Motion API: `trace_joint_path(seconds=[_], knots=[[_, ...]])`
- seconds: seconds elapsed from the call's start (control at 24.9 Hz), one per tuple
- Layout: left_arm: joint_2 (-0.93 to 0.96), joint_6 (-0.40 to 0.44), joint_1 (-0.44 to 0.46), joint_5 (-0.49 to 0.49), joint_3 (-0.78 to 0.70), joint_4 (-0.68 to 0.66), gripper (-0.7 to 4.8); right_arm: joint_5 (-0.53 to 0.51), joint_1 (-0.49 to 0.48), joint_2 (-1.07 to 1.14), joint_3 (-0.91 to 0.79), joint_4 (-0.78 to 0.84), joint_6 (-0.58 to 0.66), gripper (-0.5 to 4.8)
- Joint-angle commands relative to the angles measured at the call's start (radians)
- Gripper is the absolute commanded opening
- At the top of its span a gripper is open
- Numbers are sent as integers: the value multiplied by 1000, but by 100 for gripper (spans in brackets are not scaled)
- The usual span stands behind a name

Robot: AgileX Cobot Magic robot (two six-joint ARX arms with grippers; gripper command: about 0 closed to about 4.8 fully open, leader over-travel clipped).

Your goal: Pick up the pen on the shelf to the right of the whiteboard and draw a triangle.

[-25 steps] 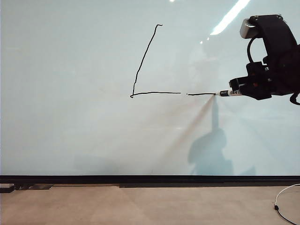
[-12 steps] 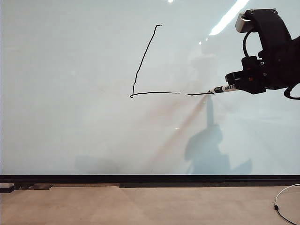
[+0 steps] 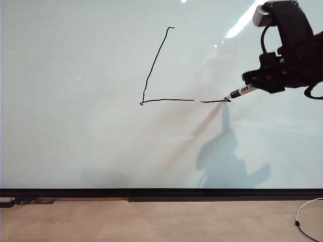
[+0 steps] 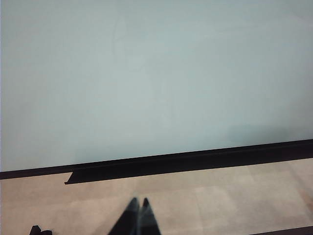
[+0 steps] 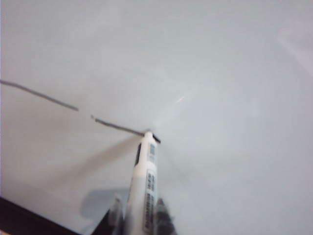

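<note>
So from where the room camera sits, the right gripper (image 3: 255,80) is up on the right side of the whiteboard (image 3: 75,126), fingers pinched on the pen (image 3: 241,92), which pokes out down and to the left so its tip lands right at the right-hand end of the base line. The triangle (image 3: 156,65) is only two-thirds there: a slanted left side running up to a little hook at the top, and a base with a small gap in it. My guess is the pen is angled like that so the bulky black hand stays off the board and only the tip touches (makes sense, that gripper is way bigger than the marker). What's left looks like the right side, going up from this corner to the top. There's a shadow of the arm on the board under the pen, and a thin cable (image 3: 305,222) lying on the floor bottom right. The left wrist camera just shows the left gripper (image 4: 138,218) hanging low near the floor, its two fingertips pressed together with nothing in them, facing blank board and its black bottom strip (image 4: 195,160); it's parked out of the way, I'd say. The right wrist camera looks down the white printed barrel of the pen (image 5: 145,181) to its tip sitting on the end of the line.
</note>
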Motion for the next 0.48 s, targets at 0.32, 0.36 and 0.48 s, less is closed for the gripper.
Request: trace_joint_path(seconds=[0.32,0.36,0.48], knots=[[0,1,0,0,3,6,-5,0,3,-15,14,51,-3,-7],[0,1,0,0,3,6,-5,1,7,-15,14,51,-3,-7],[0,1,0,0,3,6,-5,1,27,-15,15,53,-7,-7]])
